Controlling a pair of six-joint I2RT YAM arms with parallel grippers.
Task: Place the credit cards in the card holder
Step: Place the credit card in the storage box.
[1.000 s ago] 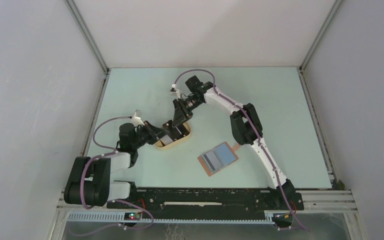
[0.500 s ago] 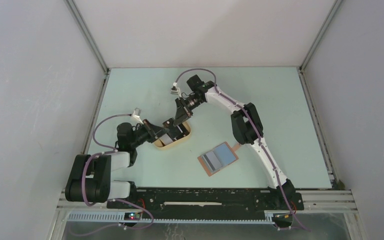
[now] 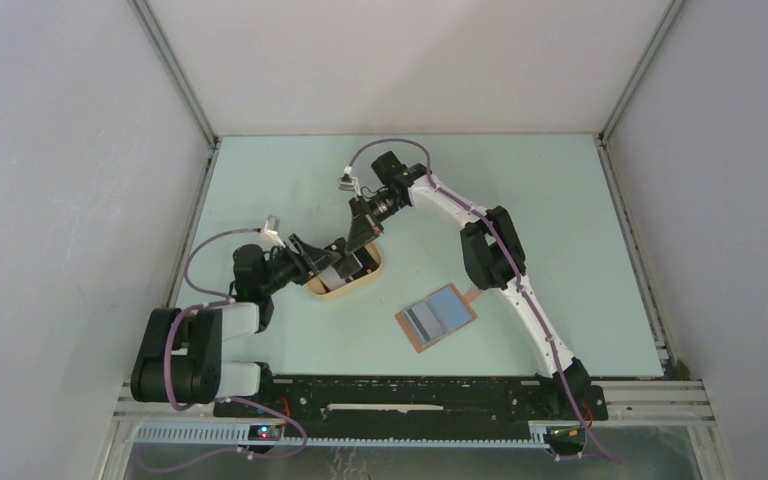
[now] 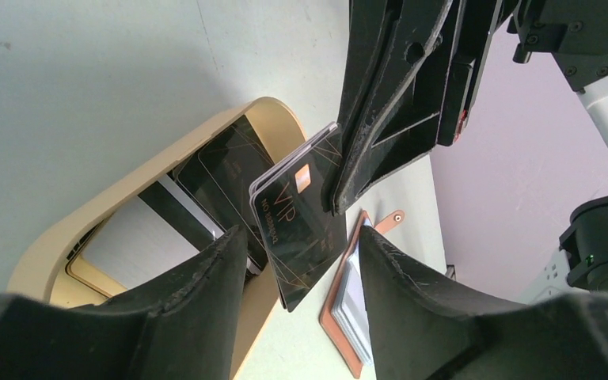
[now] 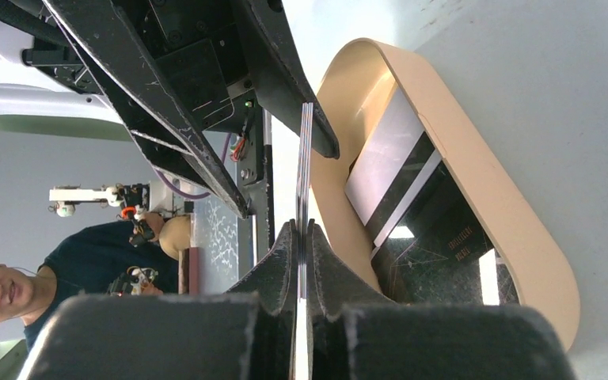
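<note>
Pale green worktop [image 3: 560,220], white walls: the right jaws clamp a black credit card [image 4: 301,229] above the tan tray [image 4: 47,249], and the left jaws gape around it. It should lift straight clear, then enter the open card holder [image 3: 437,317], lying apart, edge-first.

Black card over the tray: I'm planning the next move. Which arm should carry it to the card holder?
Right. The right gripper is shut on the black card, the left gripper stands open around it, and the open card holder lies on the right arm's side of the table.

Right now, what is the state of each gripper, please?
Left gripper: open, holding nothing.
Right gripper: closed on the black card.
</note>
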